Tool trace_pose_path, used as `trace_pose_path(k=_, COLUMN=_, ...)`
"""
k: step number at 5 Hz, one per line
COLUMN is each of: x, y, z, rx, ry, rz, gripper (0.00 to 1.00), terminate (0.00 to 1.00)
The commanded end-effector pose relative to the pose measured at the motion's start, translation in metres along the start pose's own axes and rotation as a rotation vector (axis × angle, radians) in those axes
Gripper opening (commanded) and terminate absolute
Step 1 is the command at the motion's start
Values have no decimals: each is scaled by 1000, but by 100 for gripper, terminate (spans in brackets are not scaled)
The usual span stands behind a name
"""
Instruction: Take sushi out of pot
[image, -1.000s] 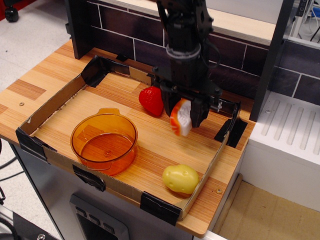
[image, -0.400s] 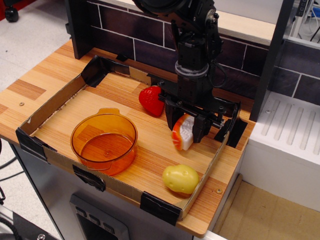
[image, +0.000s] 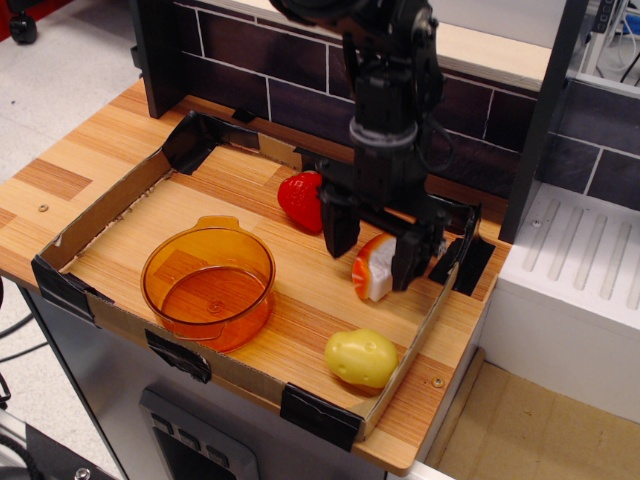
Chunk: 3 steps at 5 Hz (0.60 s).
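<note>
One sushi (image: 374, 267) between spread pincer (image: 376, 252), strawberry (image: 303, 200) behind, potato (image: 361, 358) in front

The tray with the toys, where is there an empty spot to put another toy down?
Bare wood lies behind the pot, toward the strawberry and the back corner, and in front between pot and potato. It is crowded on the right, where the gripper, sushi and potato sit close.
</note>
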<state>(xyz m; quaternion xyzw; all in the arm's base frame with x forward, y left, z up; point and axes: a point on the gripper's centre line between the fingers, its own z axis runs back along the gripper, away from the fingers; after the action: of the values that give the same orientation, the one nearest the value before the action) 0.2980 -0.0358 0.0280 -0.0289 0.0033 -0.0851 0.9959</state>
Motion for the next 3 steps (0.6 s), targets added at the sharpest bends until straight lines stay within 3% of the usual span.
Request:
trace_pose_path(k=1, x=4, y=12, z=81, rx=-44, ry=-167, rz=-30, gripper=100, terminate=0)
trace_pose_path(k=2, x=-1, y=19, z=107, rx=-72, ry=-187, rz=-61, gripper=100, terminate=0)
trace_pose_path(k=3, x=-1, y=19, z=107, rx=-72, ry=-187, rz=-61, gripper=100, terminate=0)
